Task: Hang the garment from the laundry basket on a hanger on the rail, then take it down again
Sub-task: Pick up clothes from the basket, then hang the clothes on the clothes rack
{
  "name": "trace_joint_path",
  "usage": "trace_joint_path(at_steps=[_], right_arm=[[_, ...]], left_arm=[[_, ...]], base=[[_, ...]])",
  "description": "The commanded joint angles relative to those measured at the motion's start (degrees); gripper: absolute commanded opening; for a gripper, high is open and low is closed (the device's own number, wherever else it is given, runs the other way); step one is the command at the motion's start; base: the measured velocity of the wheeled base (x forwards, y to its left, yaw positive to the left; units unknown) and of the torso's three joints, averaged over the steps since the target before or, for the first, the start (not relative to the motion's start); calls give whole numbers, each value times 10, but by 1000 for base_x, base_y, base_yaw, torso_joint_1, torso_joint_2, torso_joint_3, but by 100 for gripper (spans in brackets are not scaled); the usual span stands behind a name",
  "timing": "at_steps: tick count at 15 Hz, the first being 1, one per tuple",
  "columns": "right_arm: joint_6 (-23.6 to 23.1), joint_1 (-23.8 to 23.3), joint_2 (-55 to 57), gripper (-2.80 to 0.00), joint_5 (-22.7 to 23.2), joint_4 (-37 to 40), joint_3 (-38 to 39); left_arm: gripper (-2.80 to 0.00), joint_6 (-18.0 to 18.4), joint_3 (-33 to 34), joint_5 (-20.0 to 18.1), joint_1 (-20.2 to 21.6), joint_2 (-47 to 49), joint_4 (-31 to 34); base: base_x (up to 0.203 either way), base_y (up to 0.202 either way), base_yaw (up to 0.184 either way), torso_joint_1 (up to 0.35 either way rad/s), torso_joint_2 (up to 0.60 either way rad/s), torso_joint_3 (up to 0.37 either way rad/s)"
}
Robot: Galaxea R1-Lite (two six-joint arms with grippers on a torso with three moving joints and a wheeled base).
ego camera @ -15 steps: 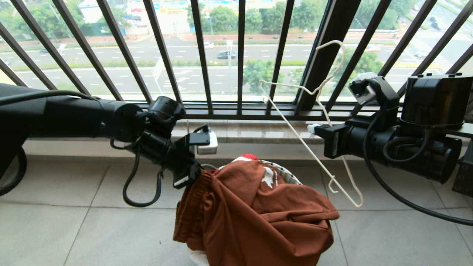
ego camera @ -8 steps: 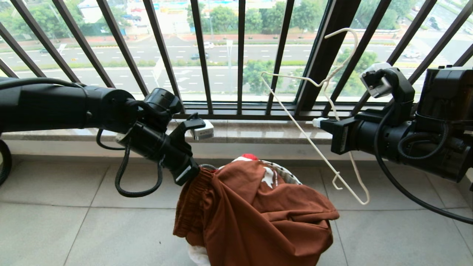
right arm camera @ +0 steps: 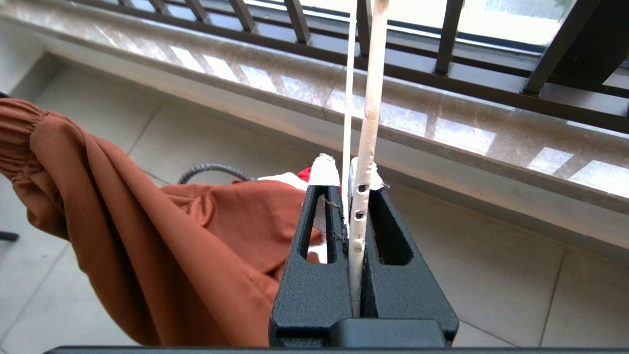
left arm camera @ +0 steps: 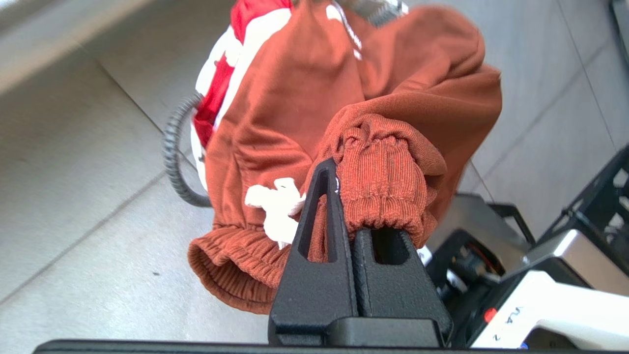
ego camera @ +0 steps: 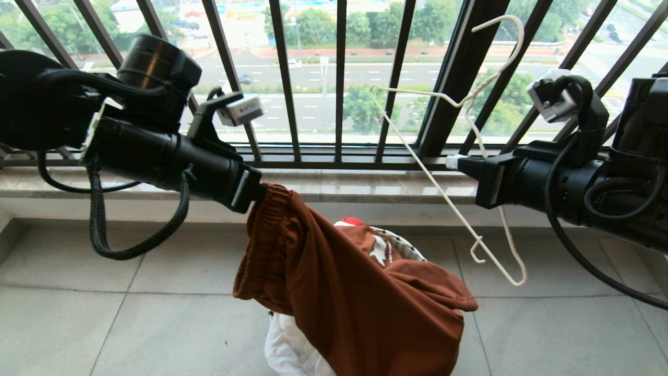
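Head view is showing one pair of shorts (ego camera: 360,292), soft and light, sagging from the left gripper (ego camera: 257,194), which is pinching the elastic waistband above the one basket (ego camera: 404,245). Right of the basket, the right gripper (ego camera: 455,162) is clamping one thin stiff hanger (ego camera: 443,201); the waistband looks the firmest place to hold.

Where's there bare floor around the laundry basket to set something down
Bare tile lies left of the basket, below the left gripper, and right of it, under the hanger held by the right gripper. The middle is crowded: the brown shorts drape over the basket.
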Motion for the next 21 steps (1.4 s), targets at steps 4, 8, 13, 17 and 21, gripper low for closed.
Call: trace_joint_path(at_steps=[4,8,13,17,21], right_arm=[[60,0,-56,-280,0,29,-38],[68,0,-97,-280,0,31,-43],[71,1,-121,-280,2,63,-54],[71,4,-130,-280,2,64,-53],[71,5,-136,-280,3,64,-54]], left_arm=[[-280,-32,-85,89,-24,-38,0],[-280,-72,-189,222,-66,-8,-2],[-280,-77,-200,410,-120,17,-113],[-280,-56,-201,502,-138,22,-198],[-280,15,-201,582,-147,22,-318]], base=[[0,0,0,0,0,0],[0,0,0,0,0,0],[0,0,0,0,0,0],[0,0,0,0,0,0],[0,0,0,0,0,0]])
